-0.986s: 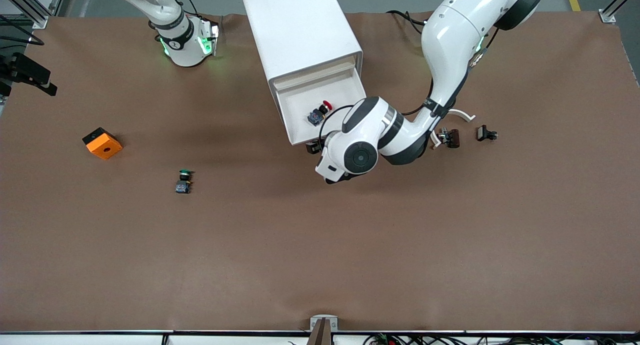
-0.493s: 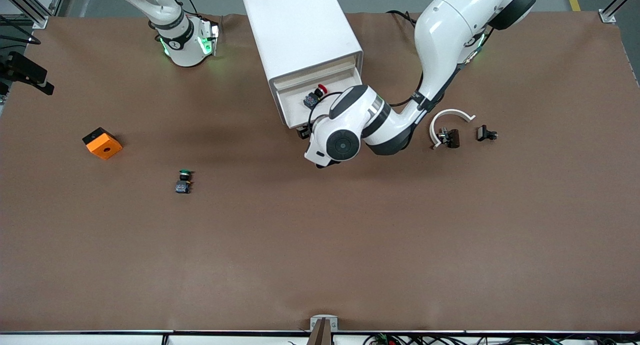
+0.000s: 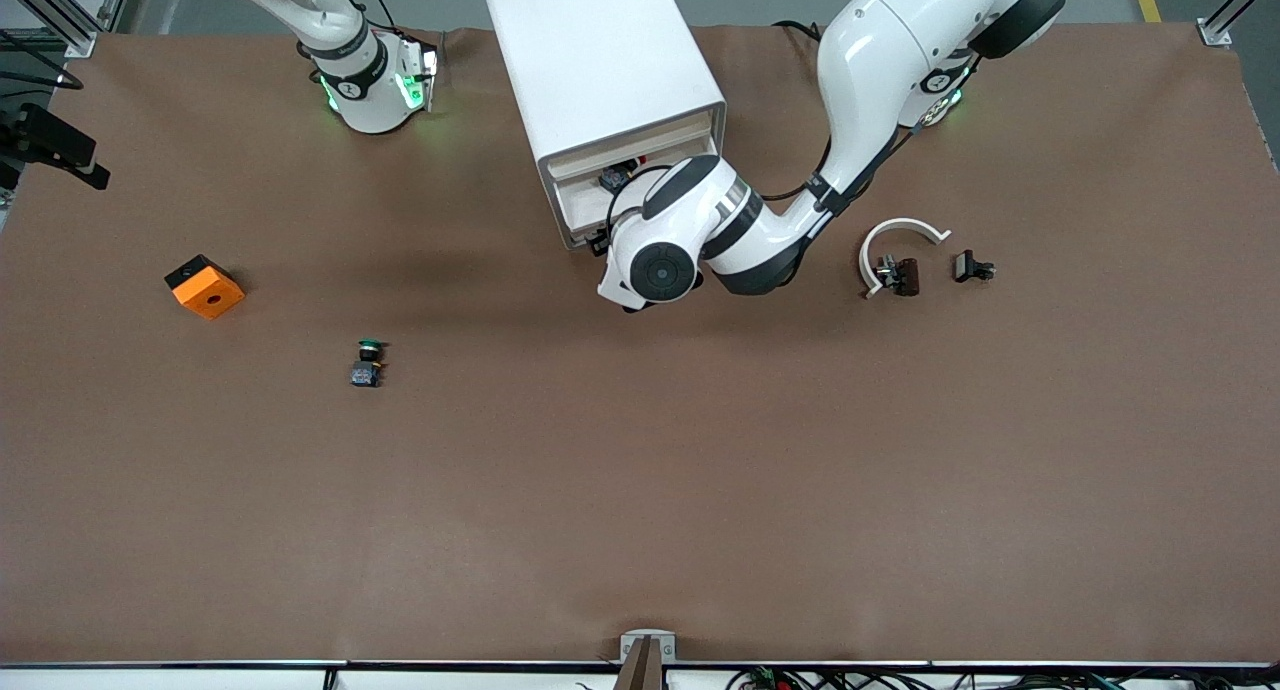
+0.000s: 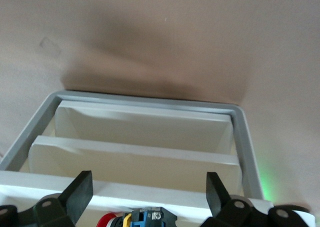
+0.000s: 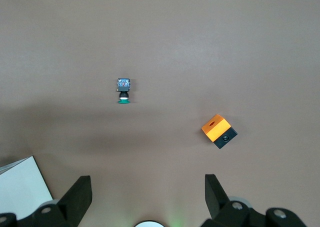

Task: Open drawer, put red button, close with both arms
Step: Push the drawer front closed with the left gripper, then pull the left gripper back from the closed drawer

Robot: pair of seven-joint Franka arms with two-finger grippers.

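Pressing against the cream front of the drawer (image 3: 578,202), left pincer (image 4: 150,199) empty, jaws spread, square to the cabinet (image 3: 600,65). Red button (image 4: 112,219) inside the partly open drawer. Right pincer (image 5: 147,202) spread, waiting above the bench (image 3: 640,490).

Red button (image 4: 134,219) cut by the left wrist view's edge.

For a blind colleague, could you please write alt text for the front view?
The left gripper presses the drawer, holding the red button, into the white cabinet. The green button and orange cube lie apart, toward the right arm's end.
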